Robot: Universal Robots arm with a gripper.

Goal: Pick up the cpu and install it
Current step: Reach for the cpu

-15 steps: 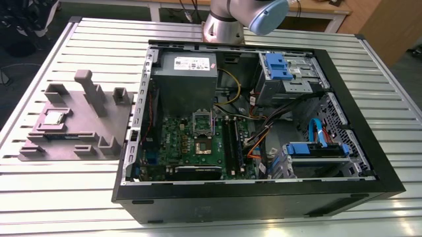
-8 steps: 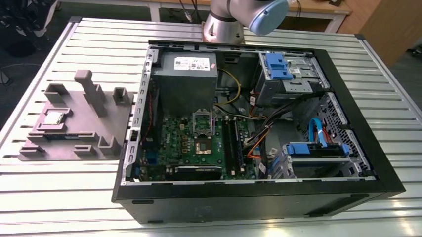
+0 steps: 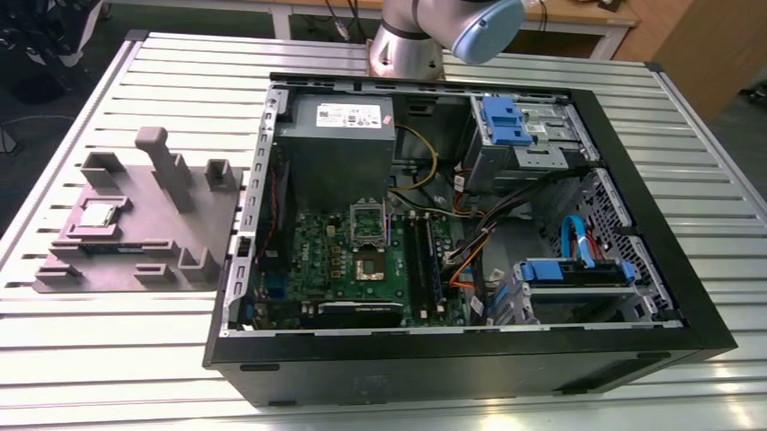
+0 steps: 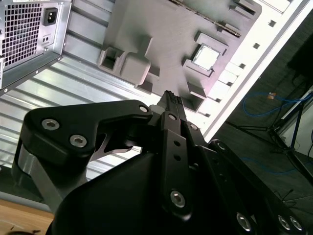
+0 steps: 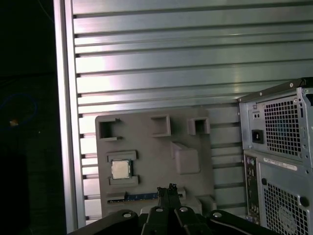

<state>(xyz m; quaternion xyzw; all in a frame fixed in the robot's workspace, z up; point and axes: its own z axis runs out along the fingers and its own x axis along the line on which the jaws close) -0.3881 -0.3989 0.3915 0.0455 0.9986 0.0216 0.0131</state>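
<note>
In both wrist views the tool (image 4: 171,97) (image 5: 166,188) has its two black fingers pressed together with nothing between them. It hangs in the air above the table (image 3: 120,359), apart from everything on it.

The cpu (image 3: 96,214) (image 4: 205,56) (image 5: 120,169) lies flat, silver top up, in a shallow square pocket of a grey moulded holder (image 3: 162,224) (image 4: 161,29) (image 5: 146,142). Within the holder, seen in the exterior view, that pocket is toward nine o'clock. Nothing touches the cpu, and in the first wrist view the closed fingertips stand clear of it, over the holder's near edge. A long thin circuit strip (image 3: 114,244) (image 5: 137,196) lies in a slot just beside the cpu's pocket.

In the exterior view the holder sits on the slatted metal table at nine o'clock from an open black computer case (image 3: 480,359), close to its side wall. The case's vented rear panel (image 4: 29,29) (image 5: 279,147) shows in both wrist views. Inside the case a green board (image 3: 318,269) lies flat, and its socket (image 3: 366,266) sits near the board's middle with its metal frame (image 3: 365,223) at twelve o'clock of it. The silver arm (image 3: 414,45) rises at twelve o'clock of the case, beyond its far wall.
</note>
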